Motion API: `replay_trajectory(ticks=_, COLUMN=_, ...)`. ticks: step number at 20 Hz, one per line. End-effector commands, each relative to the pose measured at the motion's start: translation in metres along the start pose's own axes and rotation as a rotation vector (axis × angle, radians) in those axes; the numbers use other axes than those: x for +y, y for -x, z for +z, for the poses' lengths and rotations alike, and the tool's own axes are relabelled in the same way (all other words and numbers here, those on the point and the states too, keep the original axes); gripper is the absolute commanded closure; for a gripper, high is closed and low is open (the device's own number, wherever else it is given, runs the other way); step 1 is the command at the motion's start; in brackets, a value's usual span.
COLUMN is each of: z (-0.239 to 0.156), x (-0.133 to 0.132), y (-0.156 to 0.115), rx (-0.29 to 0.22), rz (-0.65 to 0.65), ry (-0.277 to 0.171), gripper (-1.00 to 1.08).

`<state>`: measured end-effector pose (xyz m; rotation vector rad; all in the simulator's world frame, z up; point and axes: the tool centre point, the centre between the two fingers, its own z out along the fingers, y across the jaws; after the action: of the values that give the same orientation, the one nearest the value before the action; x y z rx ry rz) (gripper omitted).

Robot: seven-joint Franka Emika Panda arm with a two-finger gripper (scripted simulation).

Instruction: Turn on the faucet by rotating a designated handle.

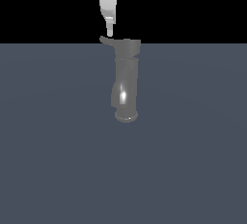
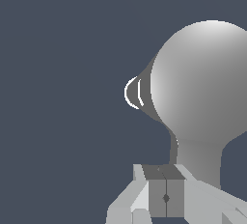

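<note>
The faucet (image 1: 126, 80) is a tall glossy grey cylinder with a flared round base, standing upright on the floor. Its handle (image 1: 104, 40) is a short thin lever jutting from the wide top cap toward the exterior view's left. My white gripper (image 1: 110, 33) comes down from above, its tip just over the handle's outer end with a small gap. In the wrist view the cap is a big round grey dome (image 2: 205, 83), and the handle (image 2: 198, 162) runs from it toward my gripper (image 2: 165, 171). The finger pads (image 2: 158, 196) meet with nothing between them.
The faucet stands on a flat dark blue-grey floor (image 1: 58, 160) that fills the lower part of the exterior view. The background above it is black. Nothing else stands near the faucet.
</note>
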<state>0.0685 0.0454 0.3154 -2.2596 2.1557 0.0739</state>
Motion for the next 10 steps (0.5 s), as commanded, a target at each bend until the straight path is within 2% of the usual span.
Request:
replay_trajectory(ticks=1, z=0.007, x=-0.008, y=0.001, rx=0.015, rz=0.044, ry=-0.006, gripper=1.08)
replay_trajectory(ticks=10, z=0.018, x=-0.022, y=0.004, rx=0.044, rz=0.118, ry=-0.022, gripper=1.08)
